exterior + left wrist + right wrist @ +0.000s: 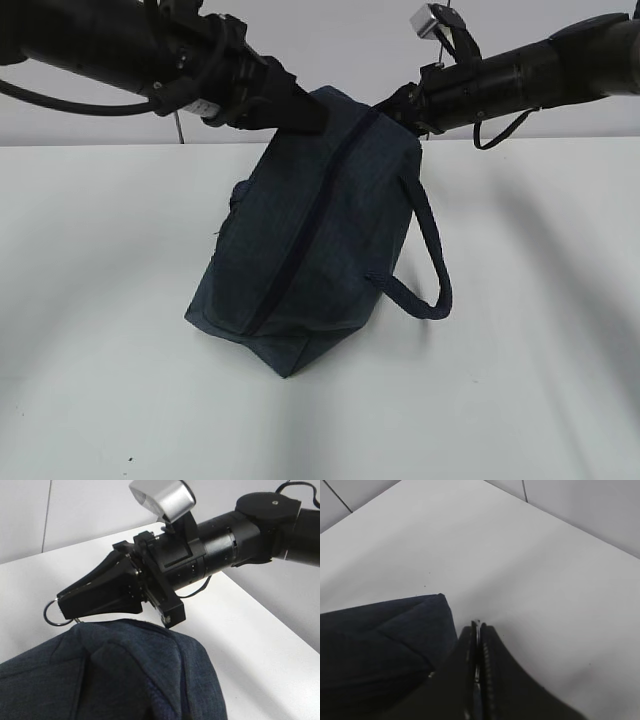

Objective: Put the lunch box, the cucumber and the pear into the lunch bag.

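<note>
The dark navy lunch bag point(310, 240) stands tilted on the white table, its top end raised between both arms. Its black zipper point(310, 225) runs down the front as a dark closed-looking line. My left gripper point(305, 112) is at the bag's upper left corner and grips the fabric; in the left wrist view the bag point(115, 675) covers its jaws. My right gripper point(400, 105) is shut on the silver ring pull point(51, 615), which sticks out past its tips point(67, 611). In the right wrist view its fingers point(479, 630) pinch a thin metal piece beside the bag point(375, 640). The lunch box, cucumber and pear are out of view.
The looped strap handle point(430, 270) hangs off the bag's right side. The white table point(100, 300) stretches all round the bag, with a grey wall behind. The right arm's silver camera point(162, 497) sits above its wrist.
</note>
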Available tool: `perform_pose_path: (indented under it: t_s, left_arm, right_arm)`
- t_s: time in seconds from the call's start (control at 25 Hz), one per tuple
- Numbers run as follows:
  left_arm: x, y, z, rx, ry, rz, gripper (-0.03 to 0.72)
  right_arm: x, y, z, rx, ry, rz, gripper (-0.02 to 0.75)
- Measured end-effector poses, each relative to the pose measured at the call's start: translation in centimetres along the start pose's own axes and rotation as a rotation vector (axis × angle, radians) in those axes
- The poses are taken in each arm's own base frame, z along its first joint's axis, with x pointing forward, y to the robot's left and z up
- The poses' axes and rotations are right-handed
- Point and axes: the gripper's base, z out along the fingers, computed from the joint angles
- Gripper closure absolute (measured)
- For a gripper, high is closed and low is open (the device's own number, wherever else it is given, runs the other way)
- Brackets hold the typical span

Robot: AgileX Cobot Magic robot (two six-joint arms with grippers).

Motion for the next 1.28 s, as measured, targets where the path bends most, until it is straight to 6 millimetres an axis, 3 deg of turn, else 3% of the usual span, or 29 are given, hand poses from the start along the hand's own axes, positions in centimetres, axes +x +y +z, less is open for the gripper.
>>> perform_pose_path:
  t_s: [0.52, 0.6, 0.8, 1.0, 1.12, 1.28]
  left_arm:
    - [0.3, 0.3, 0.5, 0.015, -0.005, -0.015, 0.668]
    - [0.6, 0.9, 1.2, 0.003, -0.009, -0.042, 0.669]
    - [1.4, 3.5, 3.2, -0.111, -0.041, -0.111, 0.669]
    - [2.1, 5.6, 4.4, -0.218, -0.07, -0.166, 0.667]
    - [2.2, 5.9, 4.5, -0.244, -0.074, -0.163, 0.605]
    - [1.7, 5.5, 3.8, -0.26, -0.069, -0.105, 0.394]
  right_arm:
    - [1.0, -0.4, 0.7, -0.027, 0.002, 0.036, 0.724]
    - [0.9, -0.7, 0.4, 0.005, 0.011, 0.022, 0.682]
    - [-0.7, -0.5, -1.0, 0.067, -0.008, -0.022, 0.456]
    - [-1.7, 0.6, -2.1, 0.096, 0.077, -0.082, 0.388]
    - [-2.0, 1.3, -2.5, 0.121, 0.156, -0.082, 0.381]
    - [-2.6, 2.4, -3.7, 0.147, 0.248, -0.058, 0.381]
